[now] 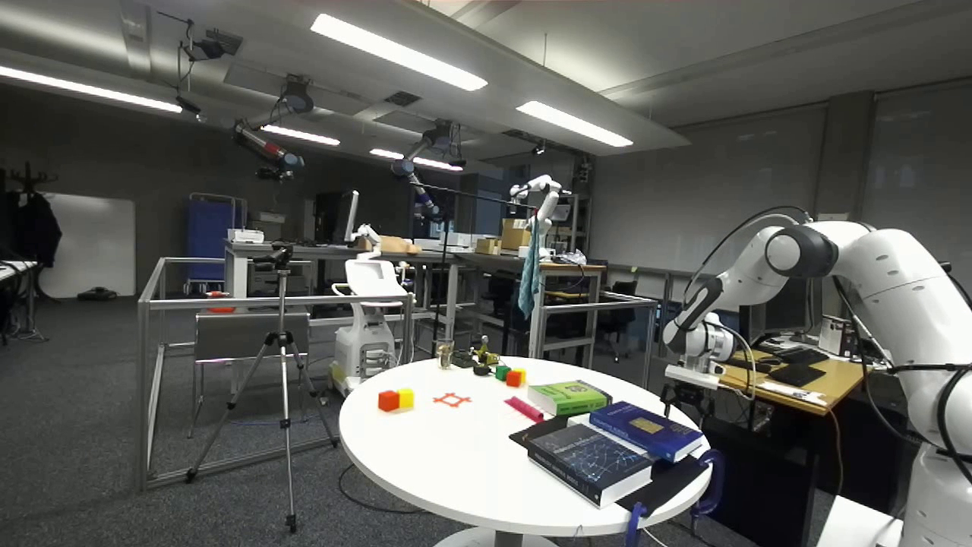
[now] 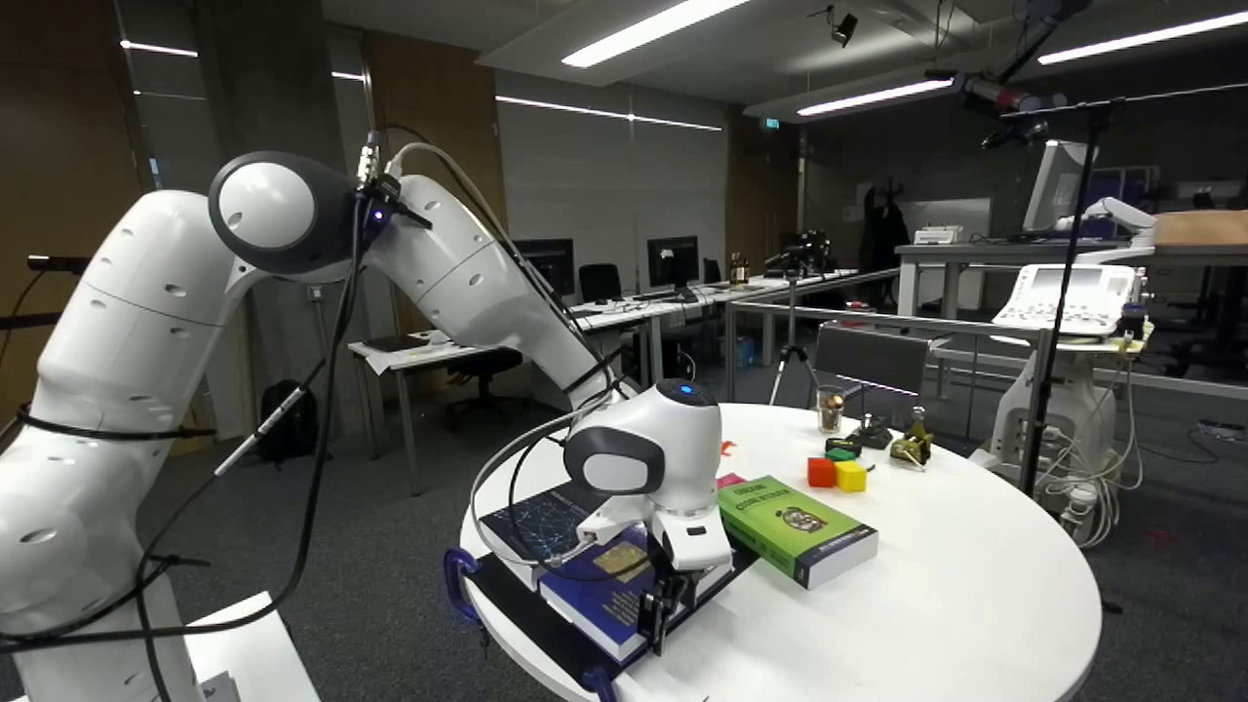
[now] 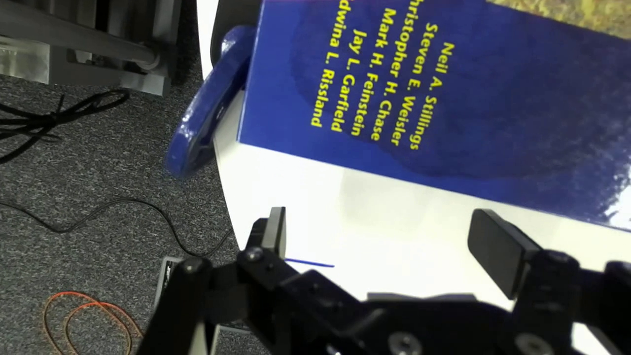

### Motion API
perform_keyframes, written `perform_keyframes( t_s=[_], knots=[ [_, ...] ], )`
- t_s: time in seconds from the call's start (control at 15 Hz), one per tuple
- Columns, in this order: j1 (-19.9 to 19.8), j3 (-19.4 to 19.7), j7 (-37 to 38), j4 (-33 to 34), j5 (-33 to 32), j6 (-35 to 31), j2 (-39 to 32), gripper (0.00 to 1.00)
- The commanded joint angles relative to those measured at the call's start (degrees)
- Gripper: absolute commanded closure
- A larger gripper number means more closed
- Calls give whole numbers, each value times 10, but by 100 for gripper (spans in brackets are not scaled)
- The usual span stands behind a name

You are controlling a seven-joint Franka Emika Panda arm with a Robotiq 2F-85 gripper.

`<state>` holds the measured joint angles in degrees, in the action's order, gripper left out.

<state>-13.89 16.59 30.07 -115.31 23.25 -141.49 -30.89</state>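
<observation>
On the near side of the table (image 2: 936,604), the pincer (image 3: 382,234) holds nothing, its fingers wide apart just beside the blue textbook (image 3: 345,98), with no grip yet made. In an exterior view, a dark-covered book (image 2: 546,526) lies left of the textbook, a green book (image 2: 770,517) farther right; beyond, a red cube (image 2: 821,473) and yellow cube (image 2: 850,476).

Thick blue bk (image 1: 645,427), shut, lying flat, cover up, nr the rim of the round white desk (image 1: 425,456). Glossy cover w/ a yellow-gold pic approx in the middle & a block of yellow names (Neil A. Stillings etc.) at the end by the rim; pale page edges visible. From where I stand it's just beside a dark bk (image 1: 588,460) w/ network-like lines, roughly parallel; can't tell if they touch. Black sheet (image 1: 672,482) shows past it, rim side.
</observation>
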Motion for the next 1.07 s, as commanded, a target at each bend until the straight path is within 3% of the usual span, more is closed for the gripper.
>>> perform_keyframes(
  t_s=[0.0,0.2,0.47,1.0],
  knots=[
    [2,15,33,-10,-9,6,39,0],
    [5,31,97,4,-13,23,57,0],
    [11,54,252,44,-31,62,72,0],
    [-23,49,486,178,-38,245,56,0]
  ],
)
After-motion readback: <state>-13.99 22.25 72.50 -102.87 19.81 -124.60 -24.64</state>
